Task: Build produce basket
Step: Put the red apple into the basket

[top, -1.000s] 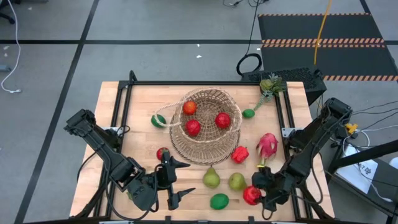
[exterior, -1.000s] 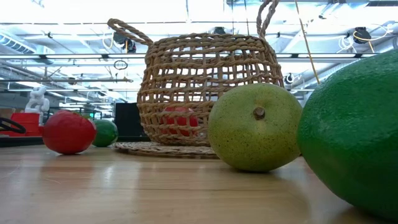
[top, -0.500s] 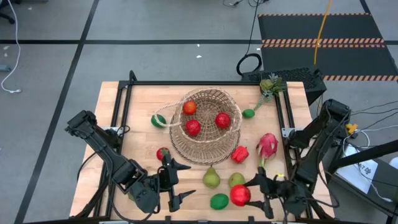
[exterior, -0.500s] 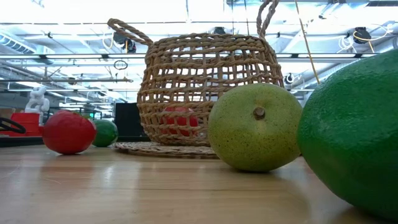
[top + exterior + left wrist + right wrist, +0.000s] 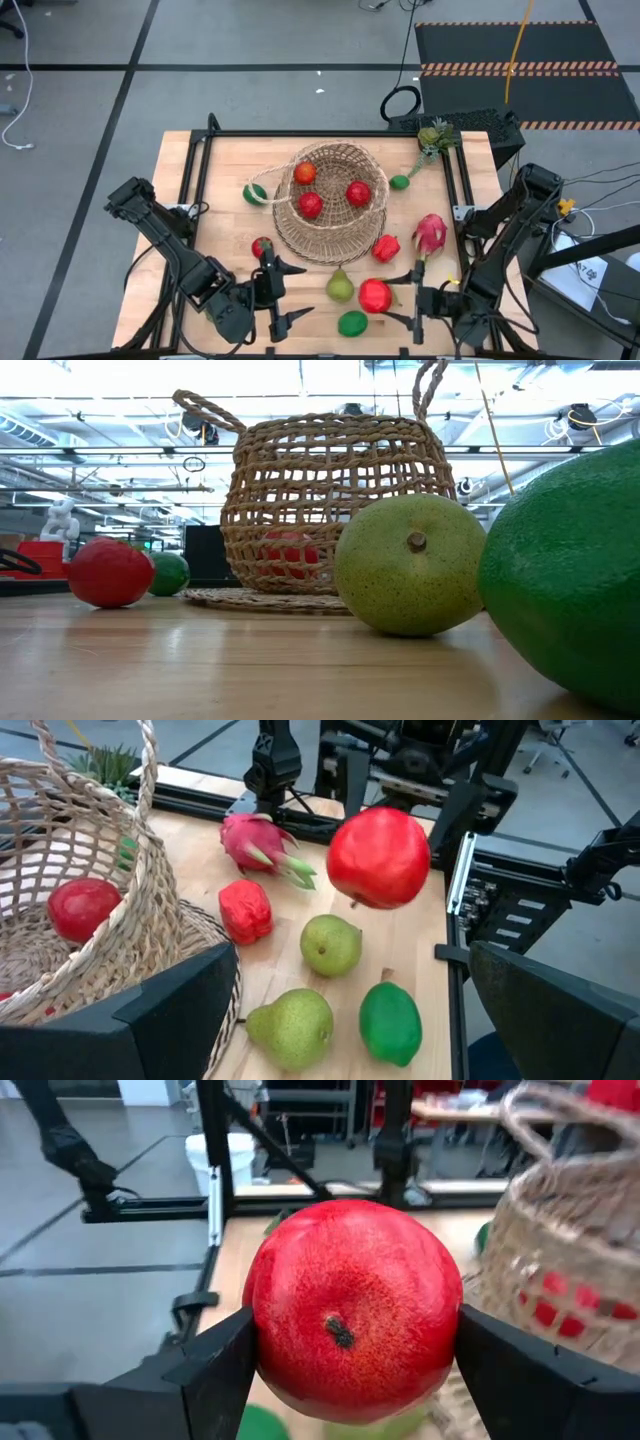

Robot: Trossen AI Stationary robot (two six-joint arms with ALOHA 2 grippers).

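i keep my left gripper [image 5: 283,293] parked near the table's front edge, fingers spread wide and empty, clear of the work. the basket [image 5: 335,200] sits mid-table with three red fruits inside, ready for more. my right gripper [image 5: 350,1342] is clamped on a red apple [image 5: 375,295], lifted above the pears [image 5: 340,286] so it can clear the rim.

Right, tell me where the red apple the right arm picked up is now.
In the high view the red apple is clamped in the right gripper, lifted above the near right of the table, over the pale green pear and short of the basket.
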